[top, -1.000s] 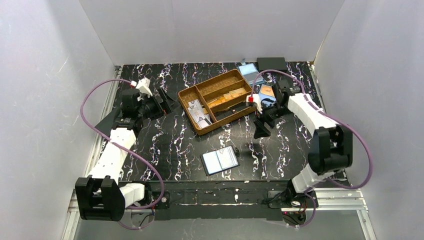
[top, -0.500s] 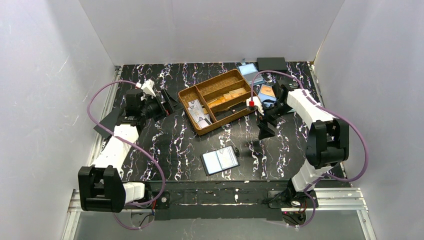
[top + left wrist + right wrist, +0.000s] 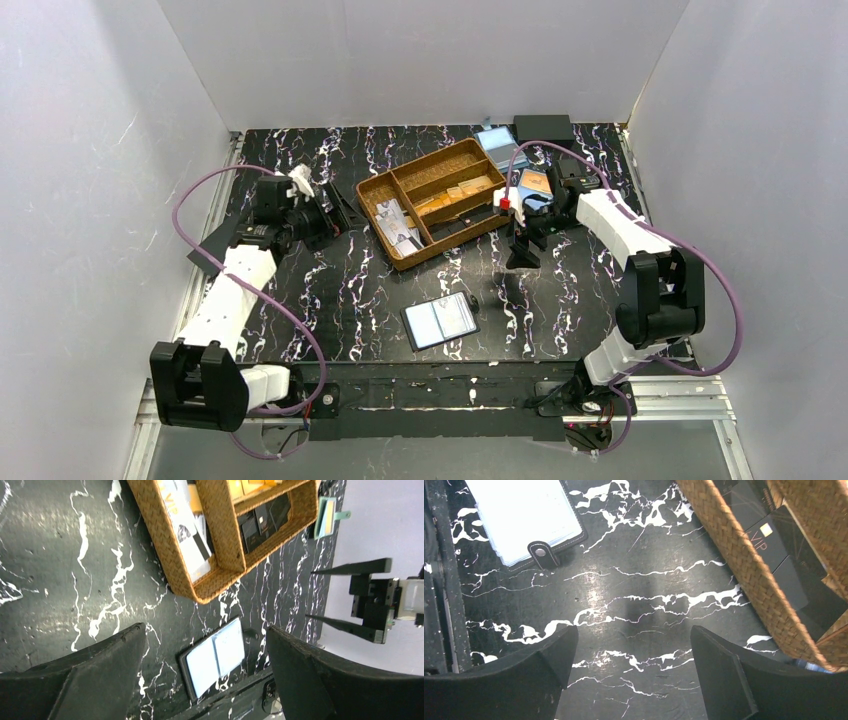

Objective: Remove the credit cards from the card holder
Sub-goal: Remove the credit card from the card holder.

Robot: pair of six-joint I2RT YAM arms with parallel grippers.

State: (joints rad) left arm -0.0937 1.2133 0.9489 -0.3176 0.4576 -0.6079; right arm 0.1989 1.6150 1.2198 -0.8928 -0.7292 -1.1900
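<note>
Overhead and wrist views of the two-arm bench. The card holder lay open and flat on the dark marbled surface, near the front edge and roughly midway between the two arm bases. Its snap tab stuck out from one short side. Its plastic sleeves showed as two pale blue-white panels side by side inside the black border.

The left hand was held above the surface just left of the woven tray, its fingers spread wide and holding nothing. In its own camera the holder appeared between the two fingers, well below them.

The right hand pointed down at the surface just beyond the tray's near right corner, behind and to the right of the holder and apart from it. Its fingers were likewise spread, with only bare marbled surface between them.

The tray sat at an angle behind the holder; its compartments held printed cards, orange-tan cards and dark cards. A blue holder with an orange card lay to the right of the tray.
</note>
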